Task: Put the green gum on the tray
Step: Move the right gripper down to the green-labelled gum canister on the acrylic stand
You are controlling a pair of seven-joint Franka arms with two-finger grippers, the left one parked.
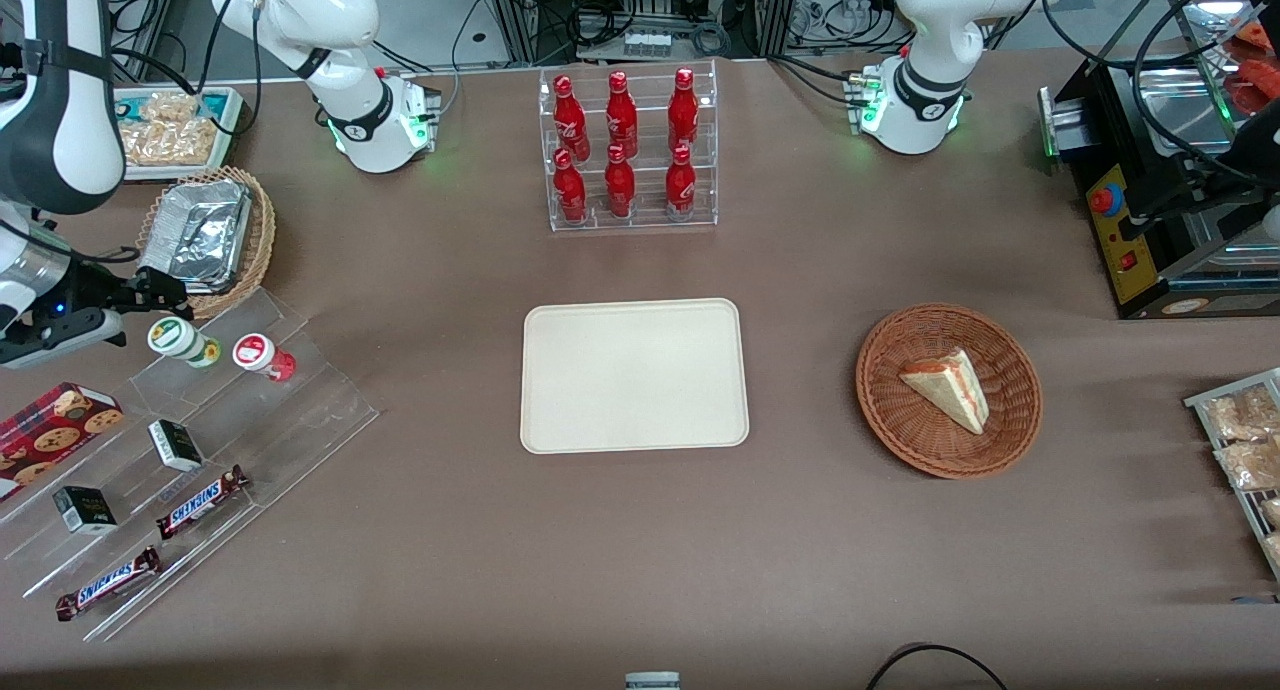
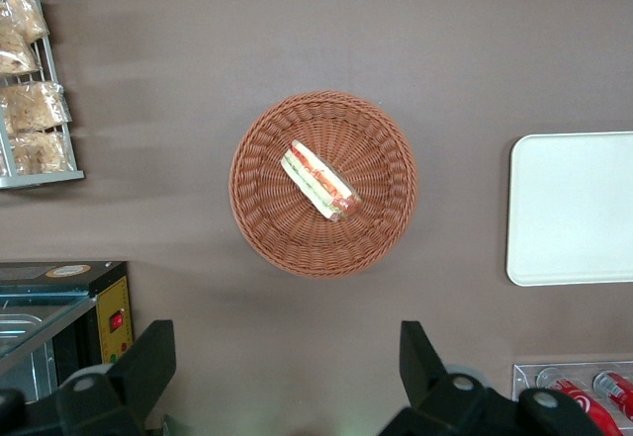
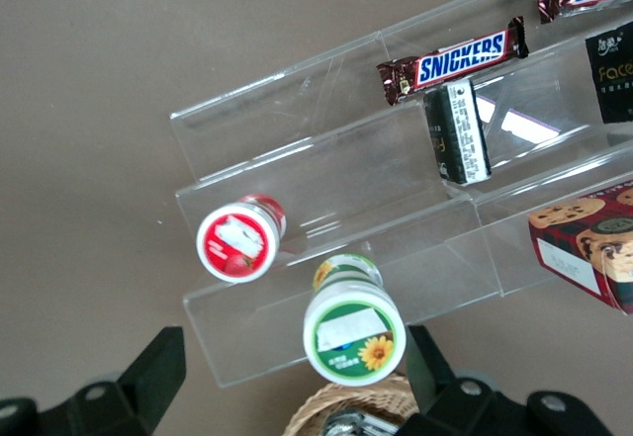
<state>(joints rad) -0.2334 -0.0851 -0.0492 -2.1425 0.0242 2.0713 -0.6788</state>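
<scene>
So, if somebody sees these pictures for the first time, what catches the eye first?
Probably the red bottles in a clear rack, farther from the front camera than the bare cream tray at mid-table. Next, the sandwich wedge in a wicker basket toward the parked arm's end. The open gripper hovers above the green gum on the acrylic steps.

Wicker basket with a sandwich on the brown bench

A round wicker basket (image 2: 323, 184) holds a wedge sandwich (image 2: 320, 181) lying at a slant. The cream tray (image 2: 572, 209) lies well apart from it, partly cut off. A wire rack of snack bags (image 2: 30, 90) and red bottles (image 2: 584, 393) sit at the edges.
</scene>
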